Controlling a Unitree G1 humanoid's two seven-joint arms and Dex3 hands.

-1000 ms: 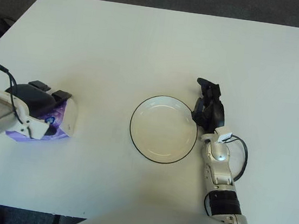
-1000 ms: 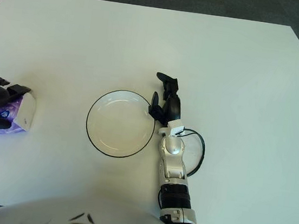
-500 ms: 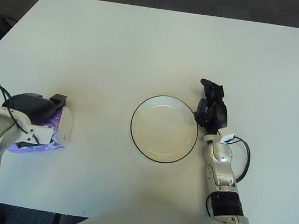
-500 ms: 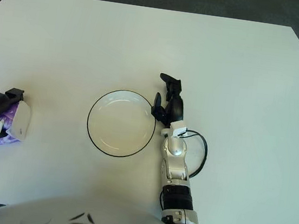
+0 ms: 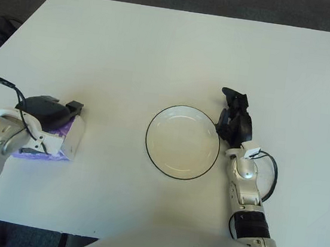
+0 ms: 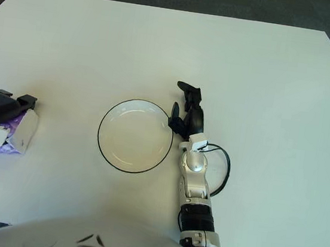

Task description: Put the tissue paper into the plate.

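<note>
The left hand (image 5: 47, 122) is clamped on the tissue paper (image 5: 54, 143), a purple pack under its fingers on the desk (image 5: 162, 51). The plate (image 5: 182, 142) sits well off to that hand's right, with the right hand (image 5: 233, 117), fingers loosely open, just beyond. Keep the grip firm, lift clear, then carry over the rim

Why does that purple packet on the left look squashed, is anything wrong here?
Nothing looks broken or spilled. The left hand is wrapped over the tissue packet, hiding most of it. The plate sits flat and bare, with the right hand beside its right rim.
</note>
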